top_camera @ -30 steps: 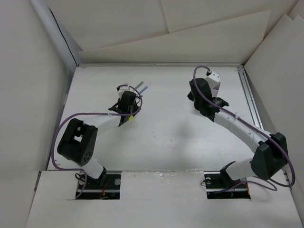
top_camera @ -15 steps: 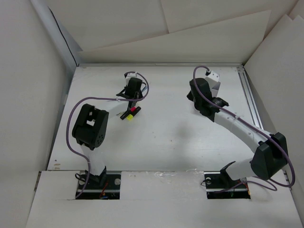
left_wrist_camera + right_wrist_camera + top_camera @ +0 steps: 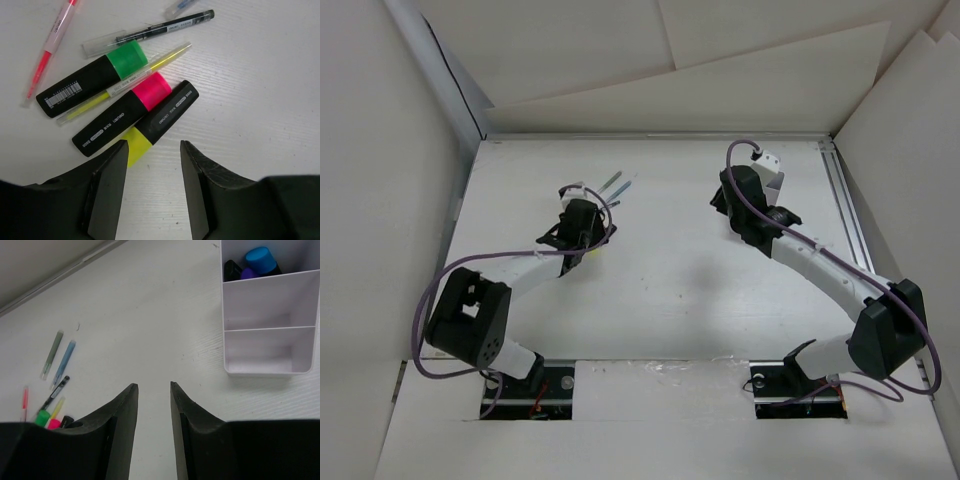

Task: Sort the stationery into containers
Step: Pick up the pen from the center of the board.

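Three black highlighters lie side by side in the left wrist view, with green [image 3: 95, 77], pink [image 3: 125, 112] and yellow [image 3: 157, 122] ends. Thin pens lie among them: a red one [image 3: 50, 47], a yellow one [image 3: 130, 80] and a black one [image 3: 155, 32]. My left gripper [image 3: 153, 147] is open and empty, just short of the yellow end. My right gripper [image 3: 152, 387] is open and empty over bare table. The pale box [image 3: 270, 350] stands ahead to its right. The box's far compartment holds blue-capped [image 3: 260, 260] and purple-capped highlighters.
A grey-green pen [image 3: 52, 354] and a blue pen [image 3: 64, 362] lie apart on the table beyond the pile, also seen from above [image 3: 618, 183]. White walls close the table in on the left, back and right. A metal rail [image 3: 845, 215] runs along the right edge.
The left gripper swung out to the far side half a second ago and has come back nearer, over the highlighters. The right arm has barely moved.
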Robot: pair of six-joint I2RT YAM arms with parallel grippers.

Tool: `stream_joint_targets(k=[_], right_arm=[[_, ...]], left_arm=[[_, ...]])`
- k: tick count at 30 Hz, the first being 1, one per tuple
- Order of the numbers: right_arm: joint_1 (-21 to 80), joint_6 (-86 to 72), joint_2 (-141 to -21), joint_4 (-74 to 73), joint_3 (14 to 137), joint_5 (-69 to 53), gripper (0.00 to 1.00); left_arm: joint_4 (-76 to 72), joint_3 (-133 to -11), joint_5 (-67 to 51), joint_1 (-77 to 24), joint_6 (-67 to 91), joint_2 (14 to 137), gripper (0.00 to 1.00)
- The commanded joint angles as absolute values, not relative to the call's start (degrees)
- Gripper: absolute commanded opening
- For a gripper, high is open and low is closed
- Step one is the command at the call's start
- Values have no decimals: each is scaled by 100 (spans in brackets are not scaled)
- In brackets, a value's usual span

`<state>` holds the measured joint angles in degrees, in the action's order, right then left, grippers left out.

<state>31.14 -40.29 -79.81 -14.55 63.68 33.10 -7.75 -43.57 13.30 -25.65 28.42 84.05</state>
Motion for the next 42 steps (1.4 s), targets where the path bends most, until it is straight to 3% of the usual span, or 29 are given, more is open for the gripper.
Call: stream_joint_targets(k=[1, 17, 42], right_arm=[[3085, -3973, -7805, -1195, 6372, 3243, 38], [3085, -3920, -7857, -1143, 6372, 3138, 38], [3085, -3867, -7857, -1143, 6425, 3032, 39]], left_arm=[[-923, -4193, 1362, -2558, 2918, 8367, 42], [-1011, -4465, 1222, -2558, 2689, 8973, 39], [-817, -4632, 932, -2804, 2461, 9308, 41]])
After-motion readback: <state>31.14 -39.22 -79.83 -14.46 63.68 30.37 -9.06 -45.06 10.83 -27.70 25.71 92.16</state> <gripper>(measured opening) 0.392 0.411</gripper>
